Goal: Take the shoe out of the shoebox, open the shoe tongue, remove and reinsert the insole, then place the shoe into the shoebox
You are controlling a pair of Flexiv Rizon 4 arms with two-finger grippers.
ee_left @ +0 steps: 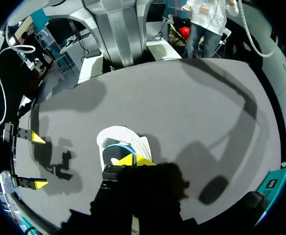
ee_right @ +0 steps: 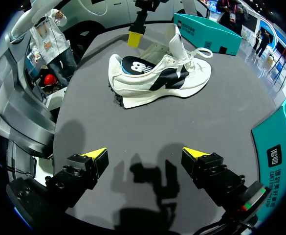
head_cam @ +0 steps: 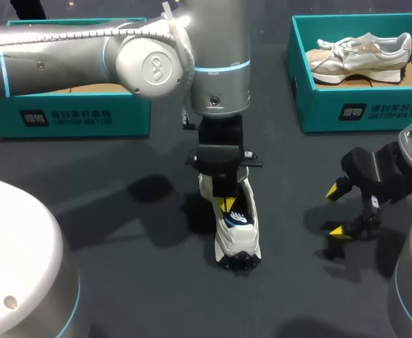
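A white shoe (head_cam: 238, 232) with black side panels lies on the dark table at the middle, toe toward the back. Its tongue (ee_right: 178, 46) stands pulled up, and the dark insole (ee_right: 133, 64) shows in the opening. My left gripper (head_cam: 225, 205) points down at a slant over the shoe's opening. In the left wrist view the left gripper (ee_left: 135, 160) has its yellow tips pressed together, shut, just above the insole (ee_left: 112, 155), with nothing visibly between them. My right gripper (head_cam: 336, 210) hangs open to the right of the shoe, apart from it. From the right wrist, the right gripper (ee_right: 145, 154) has the shoe (ee_right: 162, 81) ahead of it.
A teal shoebox (head_cam: 72, 116) stands at the back left, behind my left arm. A second teal shoebox (head_cam: 364, 105) at the back right holds another light shoe (head_cam: 364, 53). Bare dark table lies around the middle shoe.
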